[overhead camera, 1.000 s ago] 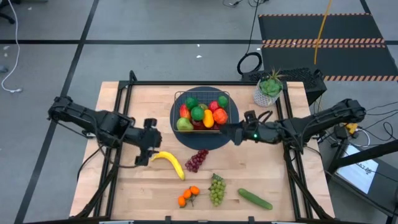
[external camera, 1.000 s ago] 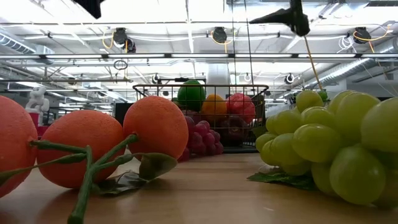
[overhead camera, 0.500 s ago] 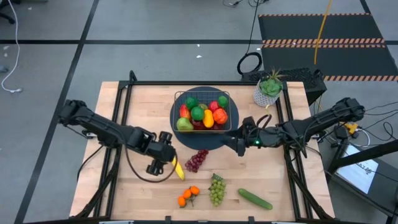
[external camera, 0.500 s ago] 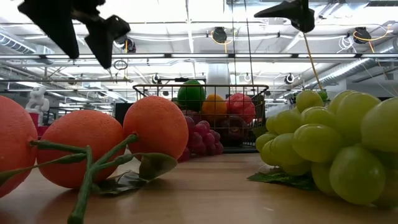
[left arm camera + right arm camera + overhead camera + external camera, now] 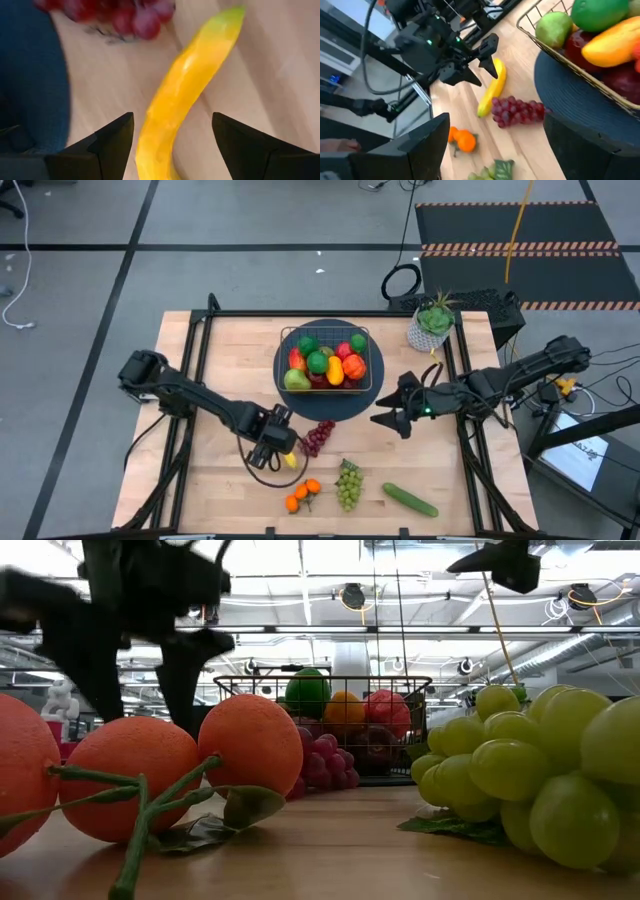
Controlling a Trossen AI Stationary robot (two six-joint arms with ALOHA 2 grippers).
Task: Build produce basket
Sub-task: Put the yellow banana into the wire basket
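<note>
The yellow banana (image 5: 185, 95) lies flat on the wooden table, left of the purple grapes (image 5: 318, 436). My left gripper (image 5: 279, 448) points down over it, open, with one finger on each side of the banana's middle and a gap on both sides. The right wrist view shows this gripper (image 5: 487, 52) just above the banana (image 5: 492, 87). The wire basket (image 5: 325, 329) holds several fruits and stands on a round dark mat (image 5: 340, 408). My right gripper (image 5: 385, 420) hangs open and holds nothing, right of the mat's near edge.
Oranges (image 5: 303, 495), green grapes (image 5: 348, 483) and a cucumber (image 5: 410, 499) lie near the table's near edge. A potted plant (image 5: 432, 322) stands at the far right. In the low view the oranges (image 5: 130, 775) and green grapes (image 5: 530, 770) fill the foreground.
My left gripper has come down and moved toward the table's right and near edges, rolling at the wrist, until its fingers straddle the banana. My right gripper has drawn back from the basket toward the near edge and turned. The banana has stayed in place.
</note>
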